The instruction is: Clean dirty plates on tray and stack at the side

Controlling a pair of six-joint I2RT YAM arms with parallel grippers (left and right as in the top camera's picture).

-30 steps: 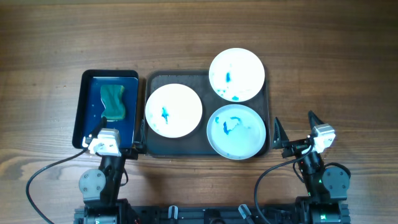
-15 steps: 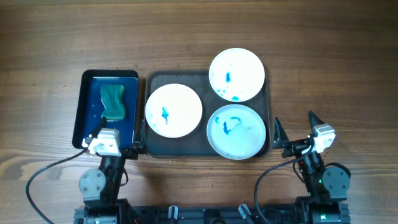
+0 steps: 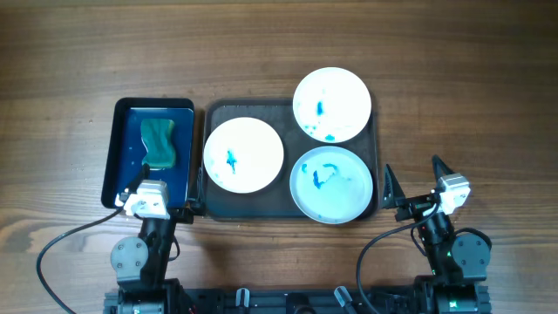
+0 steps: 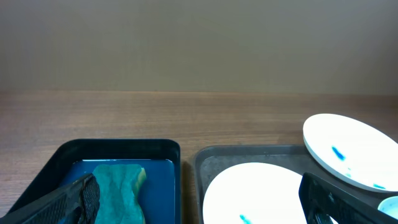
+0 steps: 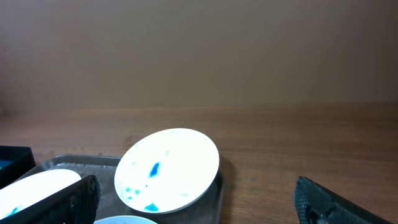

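Dark tray (image 3: 261, 112) is sitting mid-table. Three plates are lying on it, each showing blue smears:
- white plate (image 3: 243, 154) is occupying the tray's left half
- pale-blue plate (image 3: 331, 184) is sitting at its near right corner
- second white plate (image 3: 331, 105) is overhanging its far right corner, tilting on the rim

Blue bin (image 3: 112, 166) is standing just beside the tray's left edge, with a green sponge (image 3: 158, 142) lying inside.

Left gripper (image 3: 162, 197) is hovering off the tray's near left corner, jaws spread wide, carrying nothing. Right gripper (image 3: 412, 177) is hovering off the near right corner, jaws likewise wide, empty.
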